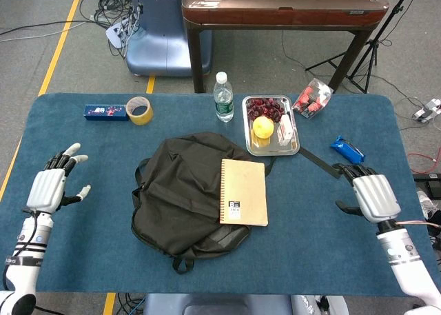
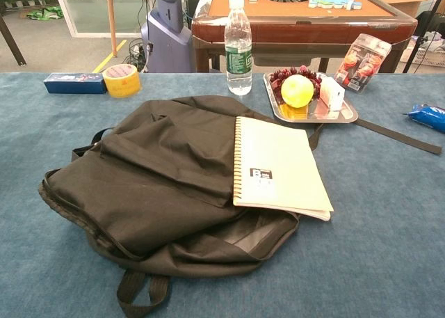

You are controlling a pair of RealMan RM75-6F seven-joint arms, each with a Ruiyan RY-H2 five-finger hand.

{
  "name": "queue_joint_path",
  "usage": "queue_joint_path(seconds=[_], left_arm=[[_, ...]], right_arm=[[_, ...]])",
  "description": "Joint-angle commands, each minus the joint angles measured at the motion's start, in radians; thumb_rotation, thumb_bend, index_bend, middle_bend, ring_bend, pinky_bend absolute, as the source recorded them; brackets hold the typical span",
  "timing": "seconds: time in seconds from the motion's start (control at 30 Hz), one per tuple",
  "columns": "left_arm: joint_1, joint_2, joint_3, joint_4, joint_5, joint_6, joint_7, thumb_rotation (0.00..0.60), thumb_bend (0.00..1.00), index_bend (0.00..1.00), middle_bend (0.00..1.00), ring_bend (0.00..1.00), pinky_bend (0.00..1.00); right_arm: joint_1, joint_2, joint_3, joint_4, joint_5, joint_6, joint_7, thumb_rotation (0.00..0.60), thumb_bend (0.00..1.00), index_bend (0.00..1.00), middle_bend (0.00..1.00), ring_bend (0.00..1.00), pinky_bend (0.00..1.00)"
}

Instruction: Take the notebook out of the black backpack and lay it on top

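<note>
The black backpack [image 1: 180, 191] [image 2: 153, 179] lies flat and slack in the middle of the blue table. A tan spiral notebook [image 1: 243, 191] [image 2: 276, 168] rests on the backpack's right side, its right edge overhanging the bag. My left hand [image 1: 52, 185] hovers open near the table's left edge, well away from the bag. My right hand [image 1: 372, 195] is open near the right edge, also far from the notebook. Neither hand shows in the chest view.
A water bottle [image 1: 222, 96] and a metal tray [image 1: 293, 132] with a yellow ball and grapes stand behind the bag. A tape roll [image 1: 140, 109] and blue box [image 1: 105, 112] sit at back left. A black strap [image 1: 318, 162], blue packet [image 1: 346, 150] and red package [image 1: 313, 98] lie at right.
</note>
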State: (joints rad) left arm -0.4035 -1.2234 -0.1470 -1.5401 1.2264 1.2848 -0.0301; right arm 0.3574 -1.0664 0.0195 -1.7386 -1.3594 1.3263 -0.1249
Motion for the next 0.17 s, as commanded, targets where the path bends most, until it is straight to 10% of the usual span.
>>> queue_joint_path(seconds=[0.03, 0.17], left_arm=[[0.056, -0.039, 0.029, 0.05, 0.035, 0.06, -0.014, 0.6, 0.28, 0.25, 0.1, 0.09, 0.09], [0.107, -0.052, 0.054, 0.055, 0.065, 0.119, -0.015, 0.6, 0.28, 0.26, 0.1, 0.09, 0.09]], right_arm=[[-0.049, -0.013, -0.018, 0.011, -0.017, 0.052, -0.01, 0.6, 0.18, 0.27, 0.35, 0.26, 0.38], [-0.104, -0.022, -0.027, 0.002, -0.034, 0.112, 0.005, 0.6, 0.18, 0.29, 0.36, 0.26, 0.38]])
